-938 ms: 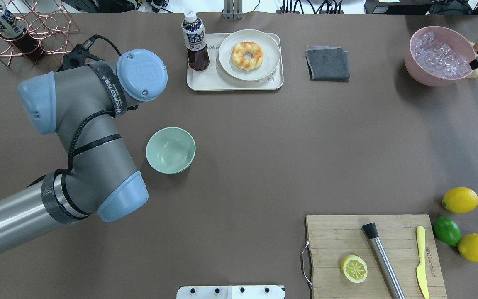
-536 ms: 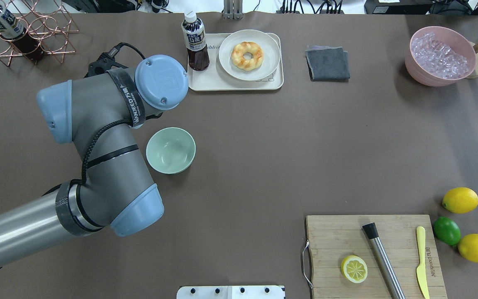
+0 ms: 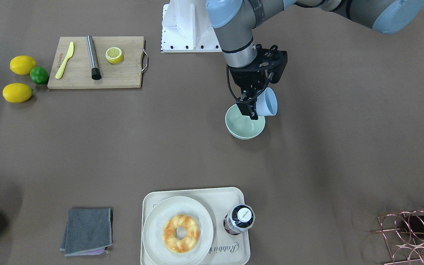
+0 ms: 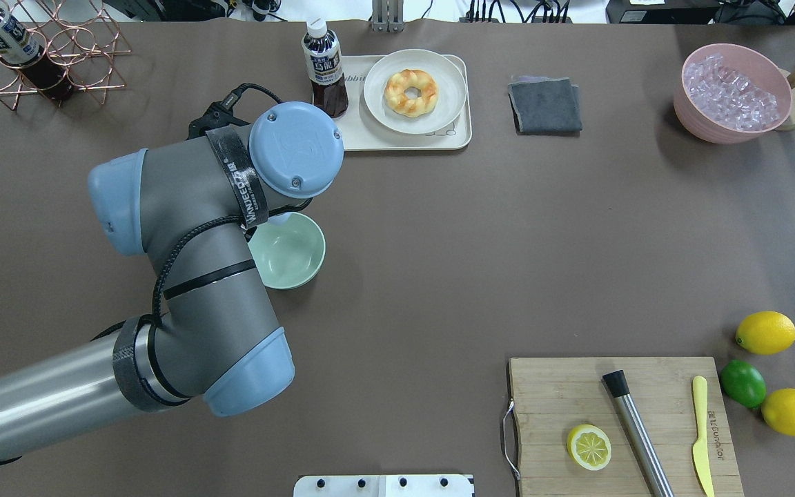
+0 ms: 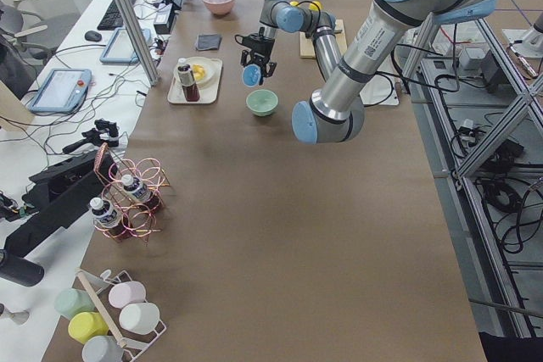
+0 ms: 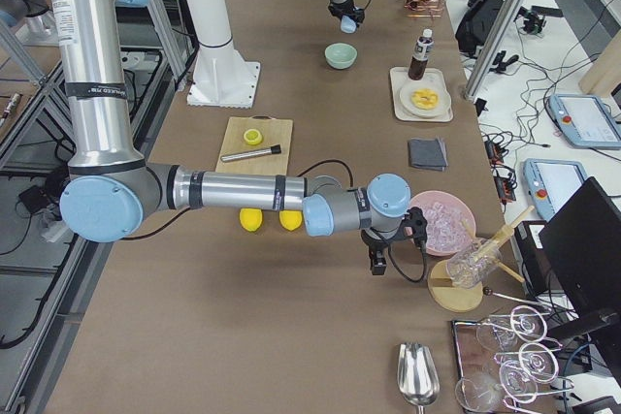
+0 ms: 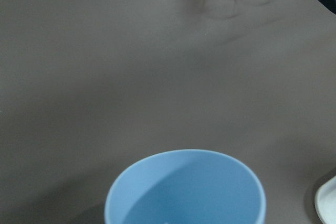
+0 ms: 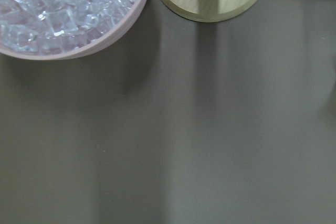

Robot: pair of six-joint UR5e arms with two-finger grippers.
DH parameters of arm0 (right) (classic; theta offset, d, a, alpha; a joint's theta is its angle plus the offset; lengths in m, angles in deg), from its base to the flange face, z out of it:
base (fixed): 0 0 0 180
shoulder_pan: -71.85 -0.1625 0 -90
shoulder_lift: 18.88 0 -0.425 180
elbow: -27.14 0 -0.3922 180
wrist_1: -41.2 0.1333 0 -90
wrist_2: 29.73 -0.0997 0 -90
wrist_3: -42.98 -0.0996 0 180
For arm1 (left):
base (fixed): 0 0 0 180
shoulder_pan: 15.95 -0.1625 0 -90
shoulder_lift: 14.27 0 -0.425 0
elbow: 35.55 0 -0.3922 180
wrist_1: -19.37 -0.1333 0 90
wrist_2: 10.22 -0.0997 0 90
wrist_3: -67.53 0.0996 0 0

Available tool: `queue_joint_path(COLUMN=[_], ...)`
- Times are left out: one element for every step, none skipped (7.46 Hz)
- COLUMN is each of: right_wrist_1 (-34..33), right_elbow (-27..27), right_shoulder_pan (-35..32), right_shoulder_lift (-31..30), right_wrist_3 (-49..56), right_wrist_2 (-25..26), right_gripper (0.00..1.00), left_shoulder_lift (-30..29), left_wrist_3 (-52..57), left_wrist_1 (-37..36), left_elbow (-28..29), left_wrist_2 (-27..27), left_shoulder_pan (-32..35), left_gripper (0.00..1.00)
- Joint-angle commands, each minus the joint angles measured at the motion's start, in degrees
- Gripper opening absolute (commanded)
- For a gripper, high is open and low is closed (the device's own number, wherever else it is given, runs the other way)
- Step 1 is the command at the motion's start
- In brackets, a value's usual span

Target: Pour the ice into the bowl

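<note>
Brown table (image 3: 344, 147): left gripper (image 3: 251, 110) pinches tilted light blue cup (image 3: 269, 101) above mint-green bowl (image 3: 243, 129), 1 o'clock rim in front-facing view, apparently to pour; right gripper (image 6: 378, 261) empty, whether open or closed unreadable.

Left arm stretched forward, wrist bent down, my left hand (image 3: 252, 109) clamped on the tilted blue cup (image 3: 269, 102); my right hand (image 6: 379, 261) hangs low, empty, whether open or closed unreadable

My left pincer (image 3: 257, 109) is black; the cup (image 3: 269, 102) in it is plain light blue. The bowl (image 3: 243, 129) is pale mint green, unpatterned. The ice (image 4: 732, 93) is clear and glassy, its tub (image 4: 689, 119) dusty pink, the table (image 4: 473, 241) brown.
</note>
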Motion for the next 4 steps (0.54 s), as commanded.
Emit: queue_joint_path(right_wrist_1=[-2.1, -2.2, -2.4, -2.4], right_elbow=[-0.7, -0.8, -0.7, -0.8], right_shoulder_pan=[-0.2, -0.7, -0.9, -0.9], right_shoulder_lift=[-0.1, -0.3, -0.2, -0.1], right_wrist_3=[-2.8, -2.9, -2.8, -2.8], right_wrist_2=[5.2, 5.2, 5.5, 5.6], right_gripper=[0.99, 0.99, 0.99, 0.99], left_shoulder_lift=[1.4, 1.9, 1.9, 2.3], left_wrist_3=[-2.2, -2.3, -3.8, -5.4], left_wrist_1=[9.6, 12.7, 15.5, 19.3], left_elbow=[1.0, 2.3, 4.0, 5.8], left_wrist_2=[1.2, 4.2, 5.2, 5.7], left_shoulder_pan=[-0.3, -0.4, -1.0, -1.9], left_gripper=[0.63, 0.63, 0.61, 0.59])
